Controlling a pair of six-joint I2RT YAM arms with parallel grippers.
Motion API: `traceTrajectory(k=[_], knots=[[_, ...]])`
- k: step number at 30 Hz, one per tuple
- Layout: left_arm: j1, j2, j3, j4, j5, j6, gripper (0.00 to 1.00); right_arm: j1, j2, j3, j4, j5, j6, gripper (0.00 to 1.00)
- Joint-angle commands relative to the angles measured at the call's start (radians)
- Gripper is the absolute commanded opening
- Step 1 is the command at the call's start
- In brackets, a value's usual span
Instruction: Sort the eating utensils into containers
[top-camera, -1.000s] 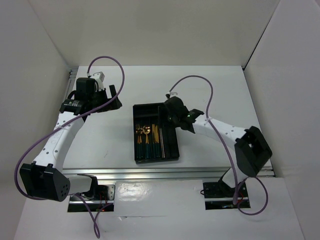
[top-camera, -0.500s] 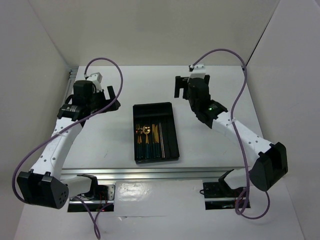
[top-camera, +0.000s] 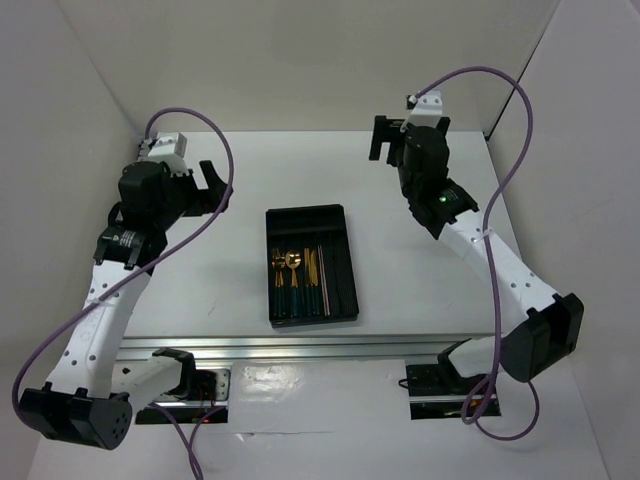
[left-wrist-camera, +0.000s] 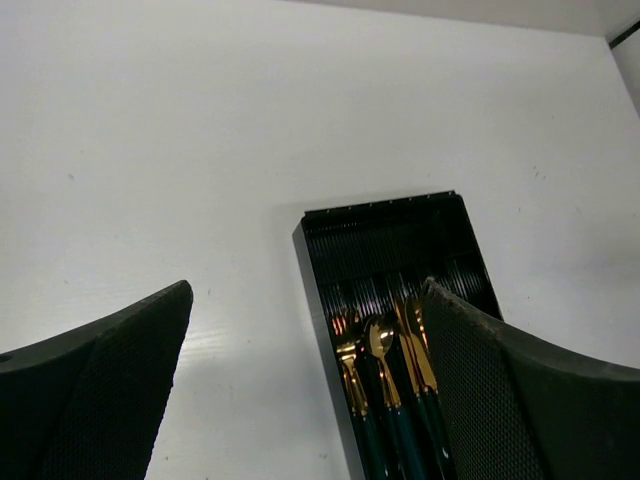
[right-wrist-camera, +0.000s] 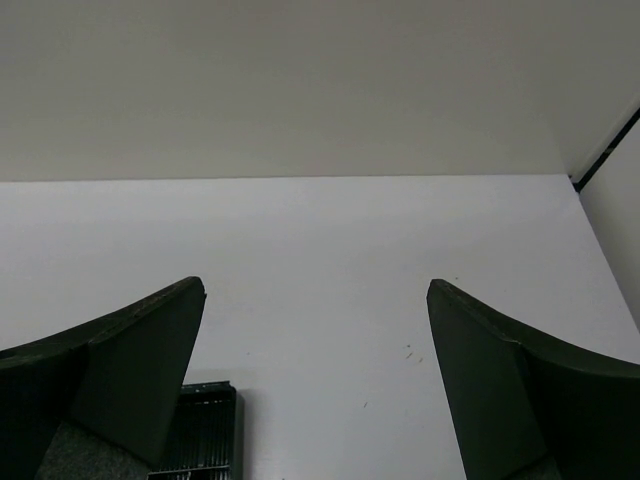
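Left of the tray's far left corner, the left gripper (top-camera: 215, 185) hangs with its jaws spread wide and nothing between them. Past the tray's far right corner, the right gripper (top-camera: 385, 140) hangs the same way, jaws wide and empty. Both are well apart from the black tray (top-camera: 305, 225), which lies lengthwise on the white table (top-camera: 400, 290). The utensils (top-camera: 295, 275), gold-headed with teal handles, lie side by side in the tray's near half, heads toward its far end. A thin grey stick (top-camera: 322, 275) lies just right of them.
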Motion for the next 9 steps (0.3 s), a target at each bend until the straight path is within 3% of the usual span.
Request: traceTrajectory(k=[1, 9], knots=[[0.006, 0.010, 0.084, 0.040, -0.021, 0.031, 1.00, -0.036, -0.097, -0.038, 0.044, 0.005, 0.001, 1.00], [0.006, 0.050, 0.103, 0.129, 0.033, 0.031, 1.00, -0.056, -0.152, -0.109, 0.025, -0.023, 0.028, 1.00]])
